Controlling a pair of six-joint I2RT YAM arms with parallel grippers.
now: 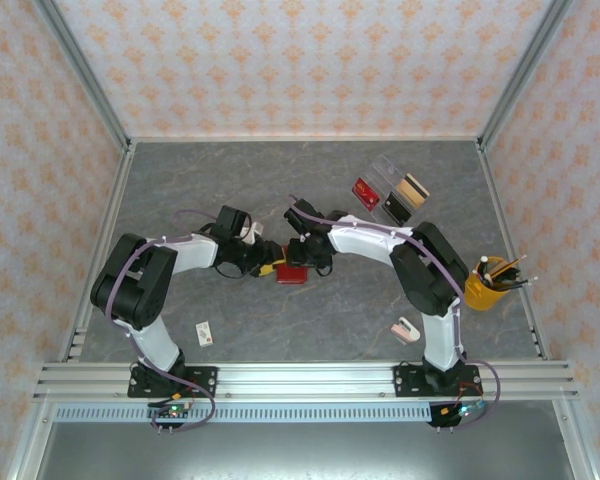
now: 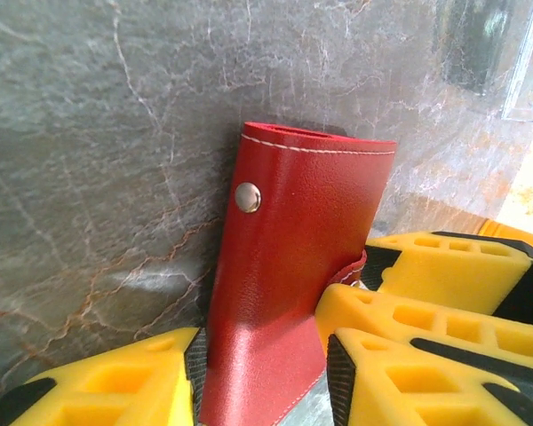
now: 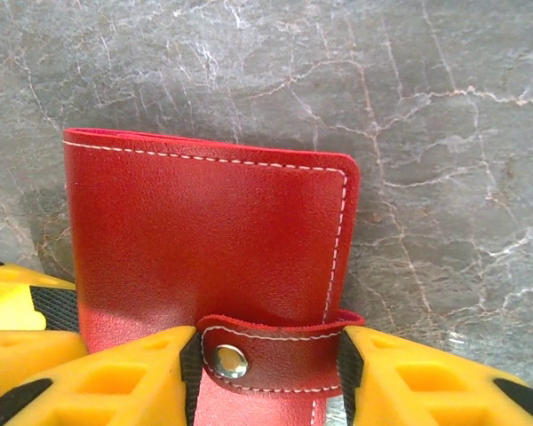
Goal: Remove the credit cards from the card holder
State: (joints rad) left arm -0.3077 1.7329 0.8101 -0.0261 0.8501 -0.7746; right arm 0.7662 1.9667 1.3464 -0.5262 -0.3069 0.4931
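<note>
Near the middle of the counter (image 1: 230, 200), seen from above, both arms are reaching inward and meeting at the card holder (image 1: 292, 274). The left pincer (image 1: 270, 267) is sitting at its left side and the right pincer (image 1: 305, 262) at its upper right. Well apart, toward the far right, a tan credit card (image 1: 413, 188) and a dark card (image 1: 398, 207) are lying in a clear tray (image 1: 383, 168), with a red card (image 1: 365, 191) just beside them.

From the left wrist, the red card holder is standing between the left pincer's yellow fingers (image 2: 107, 382), its snap stud (image 2: 247, 197) facing the camera. One pad is touching its left edge. The other is sitting just beside its right edge with a sliver of counter showing between, so I cannot tell whether this pincer is actually gripping. The right pincer's fingers are showing at the right.

From the right wrist, the card holder is lying shut, its strap (image 3: 271, 355) snapped over the cover. The right pincer is gripping the card holder, with a pad pressing at each end of the strap.
</note>
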